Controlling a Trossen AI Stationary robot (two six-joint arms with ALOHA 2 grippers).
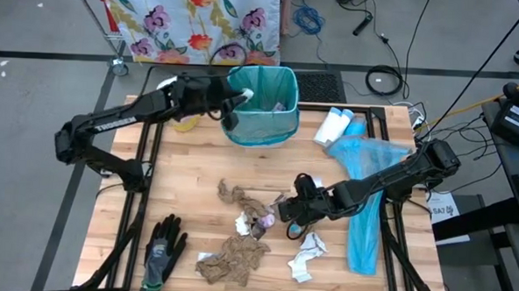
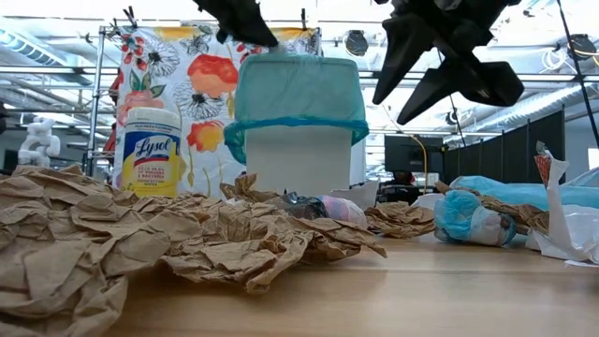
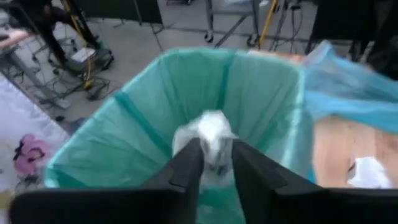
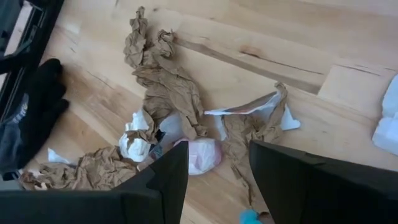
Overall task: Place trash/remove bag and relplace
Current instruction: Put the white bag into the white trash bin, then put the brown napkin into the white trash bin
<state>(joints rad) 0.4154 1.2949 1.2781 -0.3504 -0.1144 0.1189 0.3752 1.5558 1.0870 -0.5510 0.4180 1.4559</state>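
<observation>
Just left of centre, a white tissue scrap (image 3: 210, 134) is gripped in the left gripper (image 1: 237, 103) above the teal-lined bin (image 1: 262, 119). Right of centre, the right gripper (image 1: 294, 208) is held with fingers apart, raised over the table (image 1: 197, 160); beneath its fingers lies scattered trash (image 4: 163, 99), with a pink wad (image 4: 202, 155) nearest.

Desk (image 1: 197, 173): pale wood planks on a black frame. Bin liner (image 1: 262, 119): teal green. White tissue scrap (image 3: 211, 132) between the dark fingers of the left tool (image 3: 216, 163). Crumpled paper towels (image 1: 234, 258): brown. Glove (image 1: 163, 251): black and grey. Loose bag (image 1: 367, 203): light blue. Cloth (image 1: 195, 20): white with red, purple and yellow flowers.
</observation>
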